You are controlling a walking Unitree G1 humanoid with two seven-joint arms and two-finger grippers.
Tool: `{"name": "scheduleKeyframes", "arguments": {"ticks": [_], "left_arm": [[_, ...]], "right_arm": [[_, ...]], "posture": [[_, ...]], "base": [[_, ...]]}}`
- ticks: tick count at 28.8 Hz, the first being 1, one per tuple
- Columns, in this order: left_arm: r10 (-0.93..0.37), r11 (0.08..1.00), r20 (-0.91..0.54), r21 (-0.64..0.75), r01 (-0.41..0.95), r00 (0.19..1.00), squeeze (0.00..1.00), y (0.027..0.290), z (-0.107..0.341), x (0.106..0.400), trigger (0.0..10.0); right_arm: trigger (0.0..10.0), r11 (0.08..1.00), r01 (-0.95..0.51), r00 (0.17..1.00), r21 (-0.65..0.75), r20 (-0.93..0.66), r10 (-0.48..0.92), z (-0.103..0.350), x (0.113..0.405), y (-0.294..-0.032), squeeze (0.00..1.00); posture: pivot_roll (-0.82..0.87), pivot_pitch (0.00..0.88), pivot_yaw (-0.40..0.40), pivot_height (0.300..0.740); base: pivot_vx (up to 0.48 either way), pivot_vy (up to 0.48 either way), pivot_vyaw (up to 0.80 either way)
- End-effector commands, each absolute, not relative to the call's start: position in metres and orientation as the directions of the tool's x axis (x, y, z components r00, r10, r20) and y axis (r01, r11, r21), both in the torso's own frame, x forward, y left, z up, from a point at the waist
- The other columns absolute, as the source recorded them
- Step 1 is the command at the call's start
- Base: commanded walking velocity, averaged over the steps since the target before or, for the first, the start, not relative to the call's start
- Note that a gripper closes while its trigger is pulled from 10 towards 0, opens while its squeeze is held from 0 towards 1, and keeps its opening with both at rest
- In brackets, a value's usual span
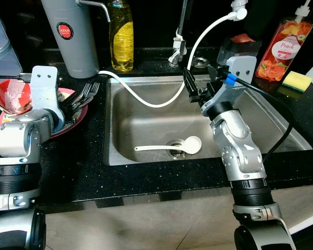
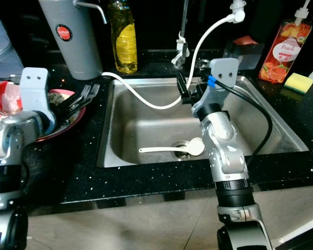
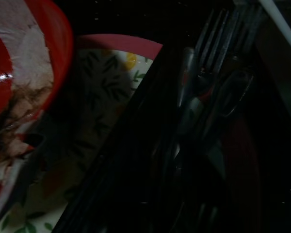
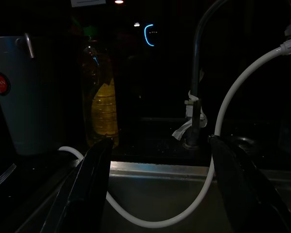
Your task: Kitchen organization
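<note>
Over the steel sink (image 1: 261,117), right claw (image 4: 157,187) held above the basin, fingers spread wide with nothing between them, pointed toward the faucet (image 4: 196,87) at the back rim. White hose (image 1: 161,101) loops from above down across the sink's back edge and off toward the left.

Basin bottom: white spoon (image 1: 169,147) lying flat, bowl end beside the drain (image 1: 173,147), handle pointing left.

Black surface (image 1: 94,166) left of sink: red-rimmed plate (image 1: 79,117) with leaf pattern, forks (image 1: 88,92) lying on its far side with tines toward the sink. Red bowl (image 1: 10,96) with pale residue sits on the plate's left part. Left claw (image 3: 150,160) is down at the plate, just beside the forks; too dark to tell whether its fingers are apart or closed.

Back of surface: grey canister (image 1: 73,36), yellow liquid bottle (image 1: 121,36) just right of it. Right of the sink: peach-labelled pump bottle (image 1: 281,49), yellow sponge (image 1: 297,80) just beside it.
</note>
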State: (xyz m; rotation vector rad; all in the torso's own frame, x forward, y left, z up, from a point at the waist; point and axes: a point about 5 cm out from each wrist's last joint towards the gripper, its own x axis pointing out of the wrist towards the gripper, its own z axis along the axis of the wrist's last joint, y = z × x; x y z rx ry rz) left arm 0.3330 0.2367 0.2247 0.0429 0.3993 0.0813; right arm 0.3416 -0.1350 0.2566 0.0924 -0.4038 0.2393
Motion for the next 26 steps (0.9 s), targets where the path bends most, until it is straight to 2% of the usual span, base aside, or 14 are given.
{"name": "scheduleKeyframes", "arguments": {"ticks": [1,3,6,8,9,10,14,15,17,22,23,24,25,26], "left_arm": [[0.096,0.995,-0.441,0.067,-0.074,0.892,0.0,0.24,0.214,0.33,4.7],[0.094,0.995,-0.451,0.063,-0.073,0.888,0.0,0.24,0.213,0.329,4.7],[0.091,0.996,-0.462,0.057,-0.073,0.882,0.0,0.24,0.212,0.328,5.5],[0.092,0.996,-0.466,0.061,-0.072,0.88,0.0,0.241,0.212,0.328,4.2],[0.094,0.995,-0.463,0.066,-0.072,0.881,0.0,0.241,0.212,0.328,1.8],[0.096,0.995,-0.459,0.073,-0.07,0.883,0.0,0.241,0.212,0.328,0.0],[0.104,0.994,-0.416,0.079,-0.078,0.903,0.0,0.24,0.218,0.33,0.0],[0.093,0.995,-0.347,0.071,-0.073,0.933,0.0,0.237,0.23,0.333,0.0],[0.09,0.995,-0.331,0.069,-0.07,0.939,0.0,0.236,0.232,0.333,0.0],[0.021,0.999,-0.156,0.05,-0.014,0.988,0.0,0.223,0.264,0.335,0.0],[0.016,0.998,-0.151,0.055,-0.008,0.988,0.0,0.222,0.266,0.335,8.0],[0.016,0.998,-0.151,0.055,-0.008,0.988,0.0,0.222,0.266,0.335,8.0],[0.015,0.998,-0.15,0.06,-0.006,0.989,0.0,0.221,0.267,0.335,10.0],[0.016,0.998,-0.149,0.065,-0.006,0.989,0.0,0.221,0.268,0.335,10.0]], "right_arm": [[10.0,0.968,-0.247,0.889,0.049,0.409,0.206,0.257,0.34,-0.137,0.0],[10.0,0.968,-0.247,0.889,0.05,0.41,0.206,0.257,0.34,-0.137,0.0],[10.0,0.967,-0.248,0.889,0.055,0.409,0.205,0.257,0.34,-0.137,0.0],[10.0,0.967,-0.249,0.889,0.056,0.409,0.205,0.257,0.34,-0.137,0.0],[10.0,0.967,-0.248,0.889,0.056,0.409,0.205,0.257,0.34,-0.137,0.0],[10.0,0.967,-0.248,0.889,0.057,0.409,0.204,0.257,0.34,-0.137,0.0],[10.0,0.967,-0.249,0.889,0.058,0.409,0.204,0.257,0.341,-0.137,0.0],[10.0,0.966,-0.25,0.889,0.059,0.41,0.205,0.257,0.341,-0.137,0.0],[10.0,0.966,-0.251,0.888,0.059,0.411,0.205,0.257,0.341,-0.137,0.0],[10.0,0.965,-0.253,0.887,0.062,0.414,0.205,0.258,0.341,-0.137,0.0],[10.0,0.965,-0.253,0.886,0.063,0.415,0.205,0.259,0.341,-0.137,0.0],[10.0,0.965,-0.253,0.886,0.063,0.415,0.205,0.259,0.341,-0.137,0.0],[10.0,0.965,-0.254,0.886,0.064,0.416,0.206,0.259,0.341,-0.137,0.0],[10.0,0.965,-0.254,0.886,0.064,0.416,0.206,0.259,0.341,-0.137,0.0]], "posture": [[0.23,0.0,-0.002,0.74],[0.23,0.0,-0.002,0.74],[0.23,0.0,-0.002,0.74],[0.23,0.0,-0.002,0.74],[0.23,0.0,-0.005,0.74],[0.23,0.0,-0.005,0.74],[0.23,0.0,-0.007,0.74],[0.23,0.0,-0.007,0.74],[0.23,0.0,-0.007,0.74],[0.23,0.0,-0.009,0.74],[0.23,0.0,-0.009,0.74],[0.23,0.0,-0.009,0.74],[0.23,0.0,-0.009,0.74],[0.23,0.0,-0.009,0.74]], "base": [[0.0,0.0,0.0],[0.0,0.0,0.0],[0.0,0.0,0.0],[0.0,0.0,0.0],[0.0,0.0,0.0],[0.0,0.0,0.0],[0.0,0.0,0.0],[0.0,0.0,0.0],[0.0,0.0,0.0],[0.0,0.0,0.0],[0.0,0.0,0.0],[0.0,0.0,0.0],[0.0,0.0,0.0],[0.0,0.0,0.0]]}}
